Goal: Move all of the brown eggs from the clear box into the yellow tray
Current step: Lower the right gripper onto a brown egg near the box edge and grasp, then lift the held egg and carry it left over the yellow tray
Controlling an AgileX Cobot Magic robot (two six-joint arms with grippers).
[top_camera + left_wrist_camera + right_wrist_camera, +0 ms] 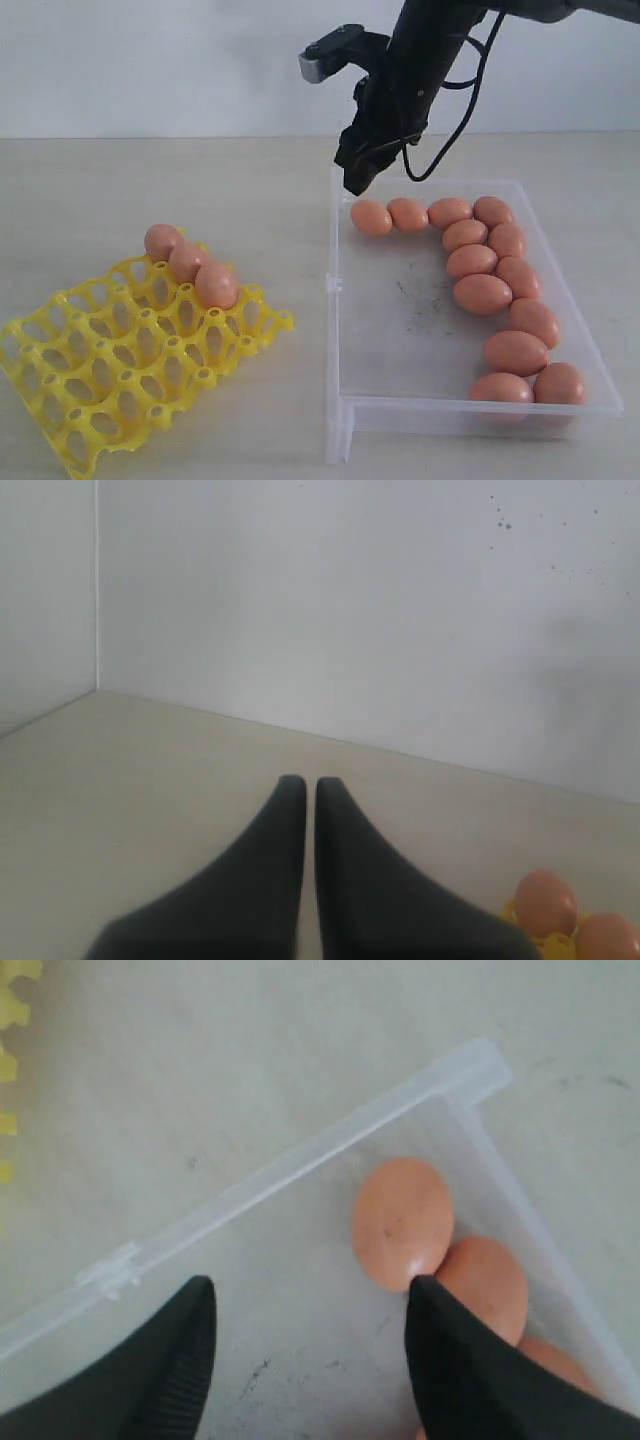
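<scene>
my right gripper (358, 175) hangs over the far left corner of the clear box (334, 340), fingers spread wide with nothing between them. the nearest brown egg (402, 1222) lies on the box floor just ahead of the fingertips, close beside one of them and touching a second egg (485, 1285). thirteen brown eggs line the box's far and right sides. three more (187, 261) sit along the far edge of the yellow tray (100, 370), well apart to the left. my left gripper (301, 785) is pressed together and empty, near that tray.
</scene>
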